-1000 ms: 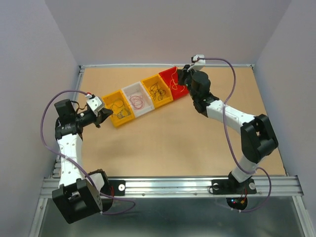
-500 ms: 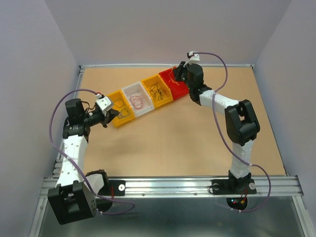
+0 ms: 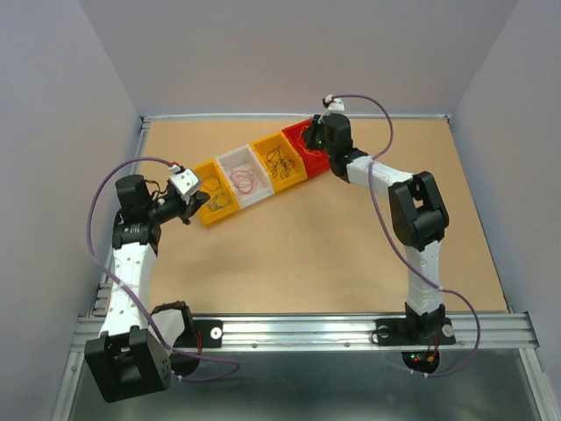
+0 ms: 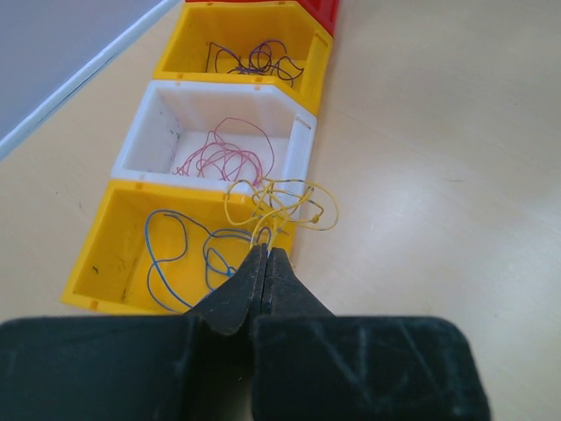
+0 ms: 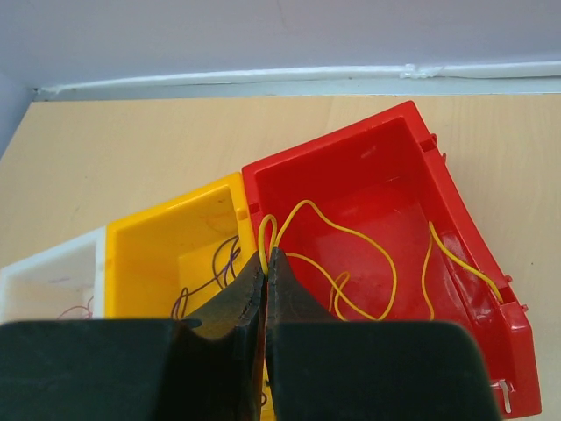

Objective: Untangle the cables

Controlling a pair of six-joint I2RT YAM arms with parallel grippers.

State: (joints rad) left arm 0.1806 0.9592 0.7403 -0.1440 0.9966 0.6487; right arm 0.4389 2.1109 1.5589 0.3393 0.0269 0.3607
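Cables (image 3: 244,181) lie spread across four bins (image 3: 230,156). From above, the right gripper (image 3: 314,136) has swung in over the red bin (image 3: 302,156), its elbow folded closer. The left gripper (image 3: 196,203) has edged toward the end bin.

Left wrist: jaws pinched on a yellow loop (image 4: 282,203) at the rim, with a blue wire (image 4: 166,254) inside.

Right wrist: jaws clamped on a yellow strand (image 5: 351,241) in the red bin.

This is probably the last separation. The table (image 3: 307,246) is bare tan and the walls (image 3: 289,53) are plain and pale.

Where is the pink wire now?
In the top view, the pink wire lies in the white bin, between the left yellow bin and the right yellow bin.
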